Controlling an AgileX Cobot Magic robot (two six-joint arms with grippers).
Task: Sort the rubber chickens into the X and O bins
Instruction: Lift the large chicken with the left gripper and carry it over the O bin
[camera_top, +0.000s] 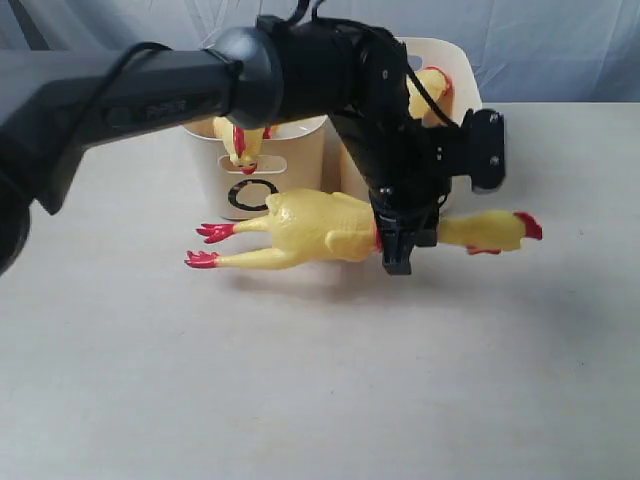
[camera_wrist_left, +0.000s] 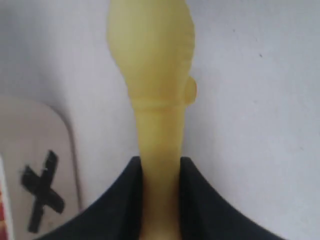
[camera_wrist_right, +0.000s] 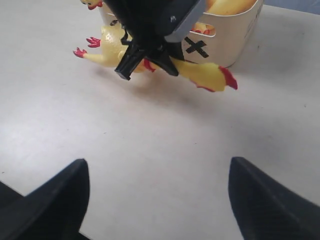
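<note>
Left pincer (camera_top: 400, 248), in the exterior view, is being pressed shut around the neck of a large rubber chicken (camera_top: 315, 228), which is lying level just in front of the O bin (camera_top: 290, 165) and X bin (camera_top: 458, 65). In the left wrist view, that neck is being squeezed between both fingers (camera_wrist_left: 117, 210), with the X bin (camera_wrist_left: 35, 145) just beside. In the right wrist view, the right pincer (camera_wrist_right: 160, 200) is being held wide apart and empty above the bench (camera_wrist_right: 150, 145). Because so thin a neck is being gripped, a slow lift is being called for, with the feet being carried clear of the rim before release.
</note>
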